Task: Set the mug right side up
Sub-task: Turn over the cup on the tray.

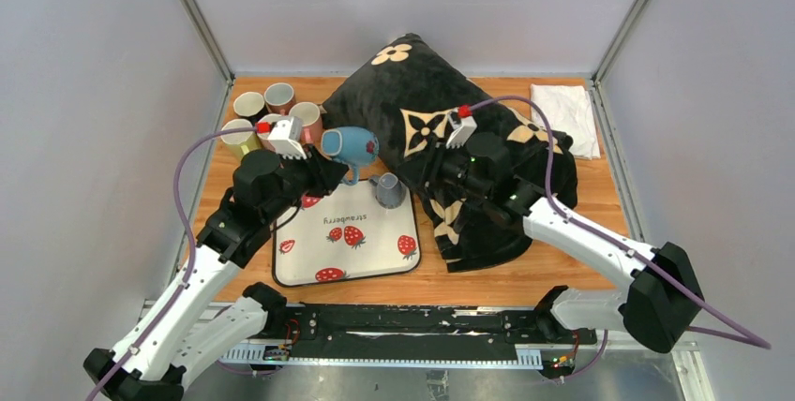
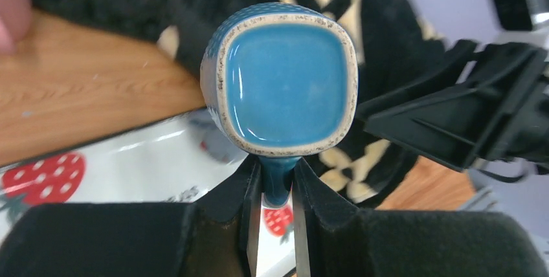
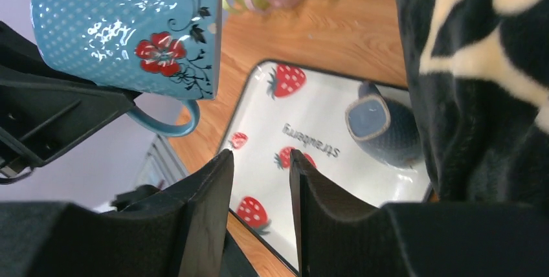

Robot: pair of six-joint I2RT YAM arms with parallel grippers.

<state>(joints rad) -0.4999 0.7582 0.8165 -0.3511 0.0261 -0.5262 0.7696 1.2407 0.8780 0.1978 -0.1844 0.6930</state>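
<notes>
With the left end effector (image 2: 275, 189), clamping the mug (image 2: 285, 83) by its handle, probably needing slow wrist rolling to rim-up, bringing it to the open, empty right end effector (image 3: 259, 164).

Left jaws clamped, right jaws apart

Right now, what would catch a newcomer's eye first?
The blue flowered mug hangs sideways, gripped by its handle in the left claw, near the strawberry tray. Behind it sprawls a big black pillow with cream flowers; a grey mug sits upside down on the tray.
</notes>
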